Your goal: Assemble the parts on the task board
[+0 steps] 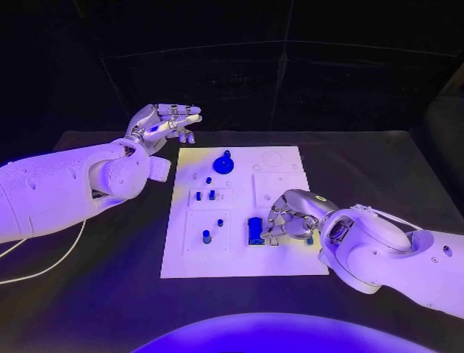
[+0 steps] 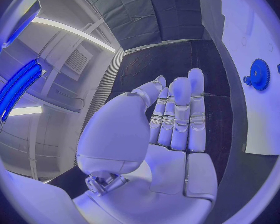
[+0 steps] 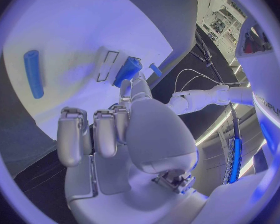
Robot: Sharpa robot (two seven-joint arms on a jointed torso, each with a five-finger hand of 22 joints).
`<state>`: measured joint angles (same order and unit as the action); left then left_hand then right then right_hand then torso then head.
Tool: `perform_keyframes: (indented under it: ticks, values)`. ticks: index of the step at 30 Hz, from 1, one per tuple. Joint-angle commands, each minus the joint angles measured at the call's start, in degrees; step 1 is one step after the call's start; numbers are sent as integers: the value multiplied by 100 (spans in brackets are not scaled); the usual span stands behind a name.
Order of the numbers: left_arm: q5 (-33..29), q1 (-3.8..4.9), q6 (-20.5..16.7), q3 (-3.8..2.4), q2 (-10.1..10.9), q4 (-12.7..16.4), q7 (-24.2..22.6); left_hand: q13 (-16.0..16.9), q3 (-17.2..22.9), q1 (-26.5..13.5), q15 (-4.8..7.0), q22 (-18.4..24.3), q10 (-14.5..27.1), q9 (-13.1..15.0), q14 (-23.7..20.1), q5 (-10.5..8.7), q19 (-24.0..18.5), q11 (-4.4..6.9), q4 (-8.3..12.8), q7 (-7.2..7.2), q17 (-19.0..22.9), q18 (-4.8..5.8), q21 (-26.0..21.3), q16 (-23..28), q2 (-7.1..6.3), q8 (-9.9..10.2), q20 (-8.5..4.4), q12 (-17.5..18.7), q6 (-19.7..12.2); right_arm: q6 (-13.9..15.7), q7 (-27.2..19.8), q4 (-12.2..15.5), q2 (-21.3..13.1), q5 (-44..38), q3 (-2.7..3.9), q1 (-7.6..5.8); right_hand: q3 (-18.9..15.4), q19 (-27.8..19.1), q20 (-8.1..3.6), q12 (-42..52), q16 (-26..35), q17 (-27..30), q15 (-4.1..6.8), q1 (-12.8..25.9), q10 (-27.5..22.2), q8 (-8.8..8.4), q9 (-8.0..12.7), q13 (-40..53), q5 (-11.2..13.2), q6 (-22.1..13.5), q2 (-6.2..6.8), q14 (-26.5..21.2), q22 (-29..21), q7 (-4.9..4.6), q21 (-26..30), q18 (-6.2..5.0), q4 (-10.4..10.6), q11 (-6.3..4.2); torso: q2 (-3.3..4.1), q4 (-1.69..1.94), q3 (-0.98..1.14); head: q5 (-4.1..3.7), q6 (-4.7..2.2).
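One task board (image 1: pixel 243 257) sits mid-table on the black table (image 1: pixel 401 176), long axis running away from the robot. I count about seven blue parts on it in the head view: one gear (image 1: pixel 223 163) at the far end, one small dot (image 1: pixel 209 179) just nearer than it, a pair of short pegs (image 1: pixel 204 195) side by side in a rectangular outline, one tiny piece (image 1: pixel 219 222), one upright peg (image 1: pixel 206 237) in the near-left square, and one larger block (image 1: pixel 255 229) near the right hand. The count is shaky — the small ones are hard to resolve.

Right hand (image 1: pixel 293 215) is over the board's near-right area, fingers curled down beside the block. In the right wrist view a fingertip (image 3: pixel 125 88) touches a blue piece (image 3: pixel 127 70) lying at a slot outline, but I can't tell whether it's gripped or only touched. A blue cylinder (image 3: pixel 33 72) lies flat on the board, well apart from that hand (image 3: pixel 115 134).

Left hand (image 1: pixel 166 123) hovers off the board's far-left corner, fingers loosely bent and apart, holding nothing — confirmed in the left wrist view (image 2: pixel 171 119), fingers extended side by side. The gear (image 2: pixel 259 74) shows there near the board's (image 2: pixel 264 129) edge, lying flat.
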<state>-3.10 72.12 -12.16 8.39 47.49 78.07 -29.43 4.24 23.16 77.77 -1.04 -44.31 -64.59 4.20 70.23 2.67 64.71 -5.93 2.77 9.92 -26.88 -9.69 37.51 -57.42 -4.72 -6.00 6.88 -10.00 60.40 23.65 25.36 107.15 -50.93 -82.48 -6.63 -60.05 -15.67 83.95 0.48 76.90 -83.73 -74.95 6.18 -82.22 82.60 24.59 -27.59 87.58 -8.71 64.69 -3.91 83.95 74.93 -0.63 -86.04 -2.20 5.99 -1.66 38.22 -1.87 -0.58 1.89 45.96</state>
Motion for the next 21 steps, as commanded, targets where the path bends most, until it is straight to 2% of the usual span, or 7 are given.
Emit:
perform_keyframes:
  ticks: [1, 15, 21]
  values:
    - [-11, 8, 62, -3, -6, 6, -37, 2, -22, 15, -3, 8, 21, -9, -31, 29, 13, -2, 12, 11, 5, -81, -26, 5, 41, -36, 3, -24, -15, -305, 43, 2, 26, -219, 0, -3, 10, 200, -37, 29, -18, -276, 46, -79, 408, 42, -18, -571, 57, -14, -2, 375, 1005, 36, -20, 67, -51, -191, 0, 4, -2, 4, 8]
    - [-11, 8, 64, -3, -12, -5, -37, 2, -22, 15, -3, 8, 21, -9, -31, 29, 13, -2, 12, 11, 5, -81, -26, 5, 41, -36, 3, -24, -15, -391, 231, -69, 172, -379, 0, -2, 33, 206, -44, 62, -25, -293, 51, -98, 419, 69, -38, -548, 123, -18, -35, 378, 1013, 42, -25, 70, -75, -197, -4, 3, -3, 23, 20]
    - [-11, 8, 64, -3, -13, -7, -36, 2, -22, 15, -3, 8, 21, -9, -31, 29, 13, -2, 12, 11, 5, -81, -26, 5, 41, -36, 3, -24, -15, -265, 353, -108, 197, -443, 1, -1, 47, 209, -46, 63, -25, -293, 54, -104, 420, 77, -44, -546, 119, -21, -61, 378, 1017, 45, -28, 71, -79, -200, -6, 1, -5, 31, 21]
